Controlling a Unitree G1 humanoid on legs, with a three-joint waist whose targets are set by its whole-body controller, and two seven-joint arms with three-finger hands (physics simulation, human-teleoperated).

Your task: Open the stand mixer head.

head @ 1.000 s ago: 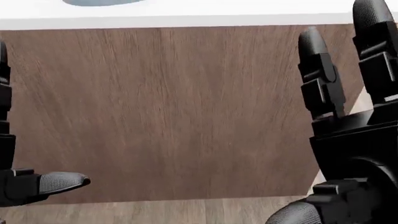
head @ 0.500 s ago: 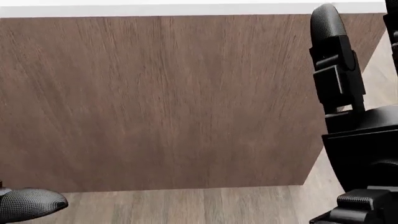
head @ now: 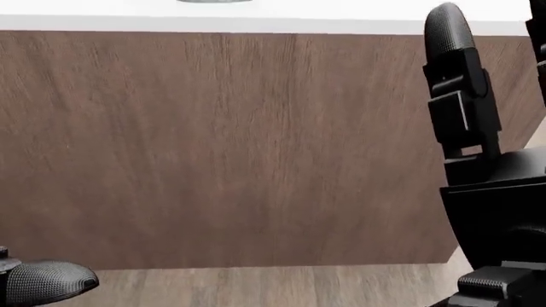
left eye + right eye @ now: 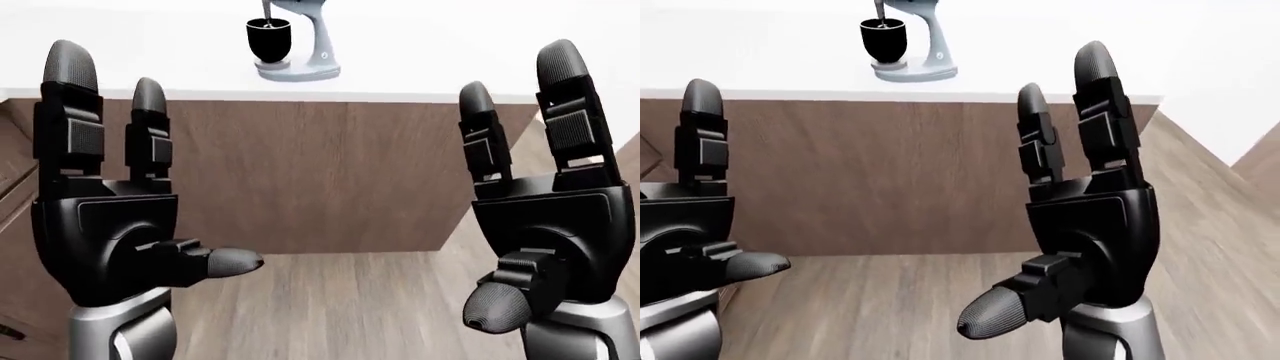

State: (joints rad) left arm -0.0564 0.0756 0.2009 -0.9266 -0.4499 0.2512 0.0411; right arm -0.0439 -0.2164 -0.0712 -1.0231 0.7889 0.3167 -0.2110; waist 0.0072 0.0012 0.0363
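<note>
**Approaching the table, both hands raised and empty**

Standing short of the table (image 4: 420,67), you have both hands up in the eye views with thumbs turned inward. The left hand (image 4: 105,217) fills the lower left of the left-eye view, its two long fingers straight up and the thumb jutting sideways toward centre frame. The right hand (image 4: 1085,217) sits lower centre-right in the right-eye view, fingers likewise straight, thumb pointing down-left. Both are spread wide and grip nothing. Judgement: this is a ready pose for a reach not yet begun, hands kept apart so the target shows between them.

The stand mixer (image 4: 300,45) stands at top centre of the left-eye view on the white tabletop, well apart from either hand. Its pale blue-grey base and neck are visible, with a dark bowl (image 4: 268,39) at its left side. The head is cut off by the top edge of the frame, so you cannot tell from here whether it is down or tilted. Judgement: the task is barely started; you need to close in before a hand can reach the head.

Surface and room: white top over a brown wood-grain side panel (image 3: 239,147), which fills the head view. Light wood-plank floor (image 4: 340,300) runs below. More brown cabinetry shows at the left edge of the left-eye view.
</note>
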